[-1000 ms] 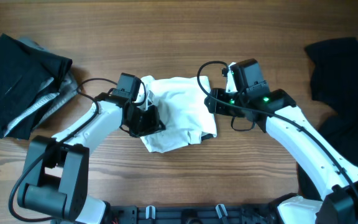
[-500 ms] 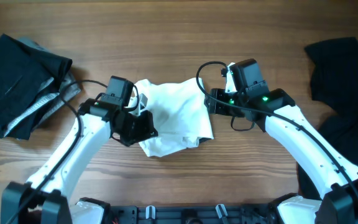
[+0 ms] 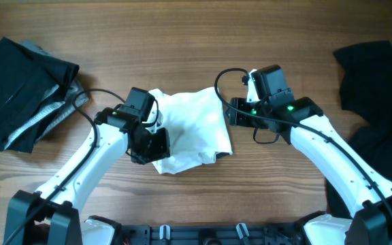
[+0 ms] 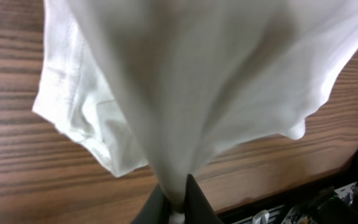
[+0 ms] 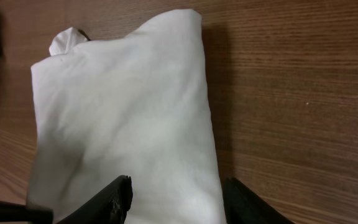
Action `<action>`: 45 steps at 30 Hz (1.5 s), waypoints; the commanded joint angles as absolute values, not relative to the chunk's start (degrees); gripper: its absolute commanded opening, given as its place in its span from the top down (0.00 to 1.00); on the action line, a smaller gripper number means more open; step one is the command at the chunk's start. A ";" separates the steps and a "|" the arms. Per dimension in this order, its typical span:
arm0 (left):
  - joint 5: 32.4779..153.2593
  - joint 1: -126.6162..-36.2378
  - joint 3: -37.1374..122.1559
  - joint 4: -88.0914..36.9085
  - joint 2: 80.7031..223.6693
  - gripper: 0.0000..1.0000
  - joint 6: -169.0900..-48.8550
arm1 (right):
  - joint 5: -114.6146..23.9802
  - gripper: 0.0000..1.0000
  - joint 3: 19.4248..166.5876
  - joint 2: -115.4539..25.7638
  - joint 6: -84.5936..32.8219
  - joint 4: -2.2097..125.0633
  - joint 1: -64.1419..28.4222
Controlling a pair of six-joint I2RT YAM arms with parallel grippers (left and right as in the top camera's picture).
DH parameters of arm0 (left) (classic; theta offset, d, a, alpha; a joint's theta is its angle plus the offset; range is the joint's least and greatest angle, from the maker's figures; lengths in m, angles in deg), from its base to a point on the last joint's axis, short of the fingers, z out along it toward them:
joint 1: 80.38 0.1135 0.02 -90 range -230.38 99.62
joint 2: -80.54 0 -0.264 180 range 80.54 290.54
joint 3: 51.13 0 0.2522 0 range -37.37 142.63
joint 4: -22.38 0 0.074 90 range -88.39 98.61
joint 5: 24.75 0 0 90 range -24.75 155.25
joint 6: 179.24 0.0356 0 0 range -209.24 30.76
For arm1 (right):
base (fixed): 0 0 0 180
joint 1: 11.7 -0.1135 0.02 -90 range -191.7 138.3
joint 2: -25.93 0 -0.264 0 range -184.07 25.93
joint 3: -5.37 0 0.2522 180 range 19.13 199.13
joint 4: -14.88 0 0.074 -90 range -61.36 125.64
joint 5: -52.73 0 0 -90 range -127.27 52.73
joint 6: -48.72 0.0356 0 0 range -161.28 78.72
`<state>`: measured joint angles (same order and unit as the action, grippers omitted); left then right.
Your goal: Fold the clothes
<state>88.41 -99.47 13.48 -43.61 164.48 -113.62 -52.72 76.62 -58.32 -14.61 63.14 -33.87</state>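
Mid-fold, the left gripper (image 4: pixel 177 198) pinches the white T-shirt's (image 3: pixel 192 129) gathered edge between its fingers while the right gripper's (image 5: pixel 178 198) spread fingers hover above the cloth's right edge, lowering to grasp it likely next.

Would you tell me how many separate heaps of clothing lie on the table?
3: a white T-shirt in the middle, a black and grey pile at the far left, dark cloth at the right edge. Piles may hide more garments.
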 commanded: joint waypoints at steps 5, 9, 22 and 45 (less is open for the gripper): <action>86.22 -94.75 20.50 -51.70 158.69 0.93 -110.49 | -56.08 0.56 75.23 -62.25 -15.74 63.12 -33.91; 83.51 -93.98 21.20 -52.25 155.83 0.82 -110.51 | -58.73 0.56 75.23 -64.96 -15.74 61.20 -33.91; 82.95 -94.90 19.82 -42.52 156.44 0.96 -110.80 | -63.36 0.68 75.07 -65.82 -14.10 57.39 -34.02; 76.72 -94.22 9.42 -38.34 175.06 0.96 -115.65 | -62.99 0.94 73.06 -76.11 -3.22 62.60 -37.13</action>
<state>83.40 -97.57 10.45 -35.13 175.96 -116.22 -66.79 73.59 -77.97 -3.35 61.79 -37.26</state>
